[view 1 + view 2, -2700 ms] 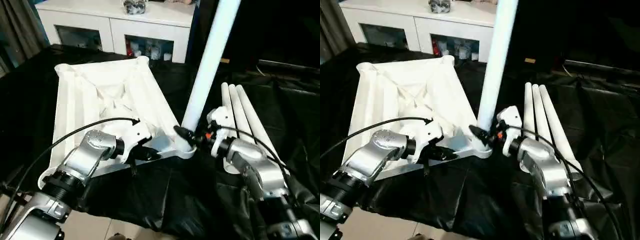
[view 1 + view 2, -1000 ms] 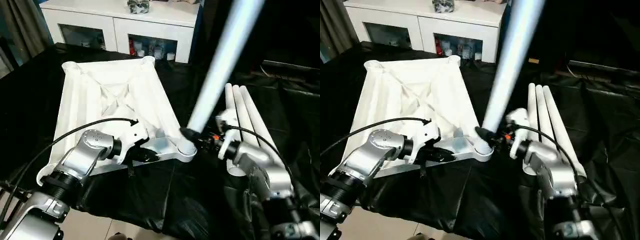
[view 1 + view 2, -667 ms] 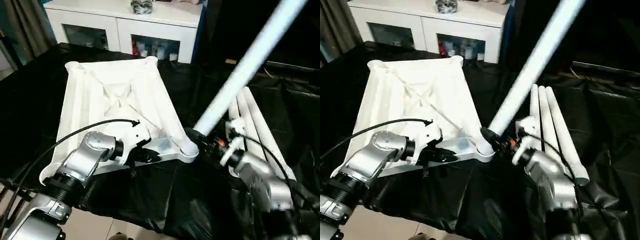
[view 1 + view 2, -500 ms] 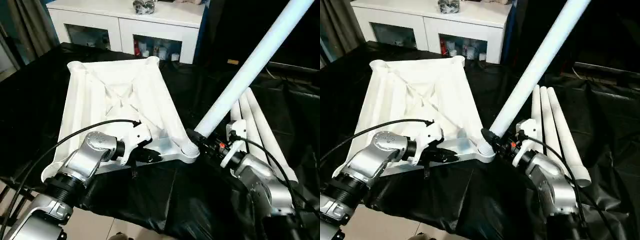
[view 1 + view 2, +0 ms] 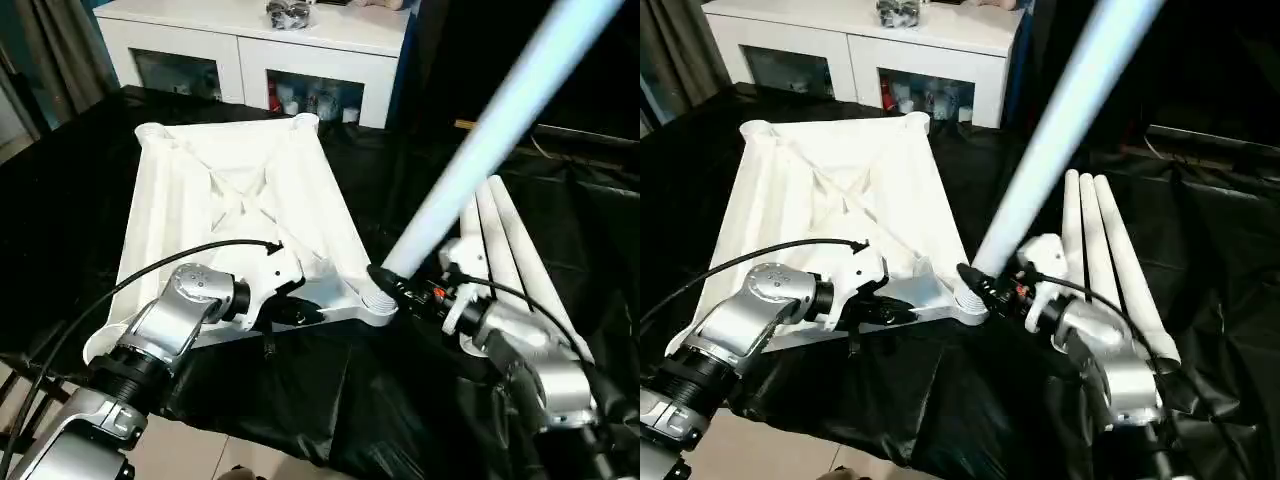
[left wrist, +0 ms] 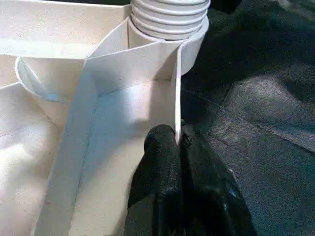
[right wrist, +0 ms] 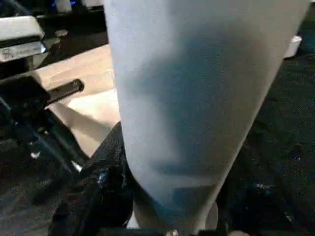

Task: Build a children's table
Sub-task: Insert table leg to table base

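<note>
We see the upturned tabletop [image 5: 235, 215] on black cloth, our left gripper [image 6: 178, 142] pinched shut on its thin rim wall beside the near corner socket [image 5: 377, 298]. Our right gripper [image 5: 392, 287] clasps, half open, the leg [image 5: 480, 150] at its base, in that socket. The tube leans up and away to the right (light, stiff, probably slick); low holds look best. Three spare legs [image 5: 505, 245] lie alongside.

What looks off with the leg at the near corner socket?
The leg in the right gripper leans hard to the right rather than standing square in the tabletop's corner socket; its threads show above the socket.
</note>
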`<state>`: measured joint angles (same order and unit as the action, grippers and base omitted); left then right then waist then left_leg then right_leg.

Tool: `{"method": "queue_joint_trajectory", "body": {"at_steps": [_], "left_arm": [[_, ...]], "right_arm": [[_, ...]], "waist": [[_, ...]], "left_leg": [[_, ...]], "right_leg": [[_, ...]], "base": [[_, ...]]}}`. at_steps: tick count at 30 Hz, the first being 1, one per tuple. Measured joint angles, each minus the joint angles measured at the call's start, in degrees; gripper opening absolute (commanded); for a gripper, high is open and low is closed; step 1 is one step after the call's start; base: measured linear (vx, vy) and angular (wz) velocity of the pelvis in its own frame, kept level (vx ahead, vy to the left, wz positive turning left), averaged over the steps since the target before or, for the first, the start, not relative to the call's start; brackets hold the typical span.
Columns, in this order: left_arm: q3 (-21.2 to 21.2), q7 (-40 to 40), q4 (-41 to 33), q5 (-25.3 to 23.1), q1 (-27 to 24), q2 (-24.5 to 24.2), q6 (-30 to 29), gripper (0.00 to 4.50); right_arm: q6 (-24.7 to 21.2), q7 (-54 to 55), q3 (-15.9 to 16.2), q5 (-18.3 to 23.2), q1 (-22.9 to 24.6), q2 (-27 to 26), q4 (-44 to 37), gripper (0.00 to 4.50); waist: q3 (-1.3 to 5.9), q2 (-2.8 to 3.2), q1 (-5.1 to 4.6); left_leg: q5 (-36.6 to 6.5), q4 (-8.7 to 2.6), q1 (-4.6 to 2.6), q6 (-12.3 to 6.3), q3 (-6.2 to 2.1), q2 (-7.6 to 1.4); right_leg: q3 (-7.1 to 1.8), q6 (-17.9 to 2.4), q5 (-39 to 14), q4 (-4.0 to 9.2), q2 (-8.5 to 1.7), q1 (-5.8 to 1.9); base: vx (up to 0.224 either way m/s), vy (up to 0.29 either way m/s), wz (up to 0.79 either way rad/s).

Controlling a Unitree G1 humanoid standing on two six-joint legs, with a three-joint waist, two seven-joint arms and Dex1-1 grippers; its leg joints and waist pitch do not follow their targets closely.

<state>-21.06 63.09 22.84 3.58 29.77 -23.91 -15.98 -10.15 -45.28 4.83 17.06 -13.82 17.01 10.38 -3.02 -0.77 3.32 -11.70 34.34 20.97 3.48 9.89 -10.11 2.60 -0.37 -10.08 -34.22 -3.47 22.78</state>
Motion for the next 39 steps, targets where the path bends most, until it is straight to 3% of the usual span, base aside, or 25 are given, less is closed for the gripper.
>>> {"method": "queue_joint_trajectory", "body": {"at_steps": [13,21,39], "left_arm": [[-0.06,3.17,2.24,-0.54,0.5,-1.23,2.38,0.0],[-0.86,7.86,2.51,-0.99,1.65,-2.92,3.84,0.0],[-1.84,12.8,5.55,-1.54,3.94,-3.71,6.85,0.0]], "right_arm": [[-0.45,-5.72,2.26,-1.37,-4.61,1.21,6.01,1.88],[-0.53,-11.72,4.12,-1.54,-6.72,2.15,7.16,1.88],[-0.87,-19.0,5.18,-1.18,-6.12,3.81,4.92,1.88]], "waist": [[0.82,-0.64,-1.33],[0.81,-0.62,-1.16],[0.8,-0.6,-0.8]], "left_leg": [[0.0,-0.08,-0.05,0.0,-0.01,0.0],[0.0,-0.13,0.01,0.0,-0.02,-0.02],[-0.01,-0.36,-0.06,0.0,0.02,-0.02]], "right_leg": [[0.02,0.0,0.0,0.11,0.02,-0.04],[0.01,-0.02,0.01,0.11,0.04,-0.05],[0.0,-0.22,-0.33,0.15,0.04,-0.15]], "base": [[0.0,0.0,0.0],[0.0,0.0,0.0],[0.0,0.0,0.0]]}}
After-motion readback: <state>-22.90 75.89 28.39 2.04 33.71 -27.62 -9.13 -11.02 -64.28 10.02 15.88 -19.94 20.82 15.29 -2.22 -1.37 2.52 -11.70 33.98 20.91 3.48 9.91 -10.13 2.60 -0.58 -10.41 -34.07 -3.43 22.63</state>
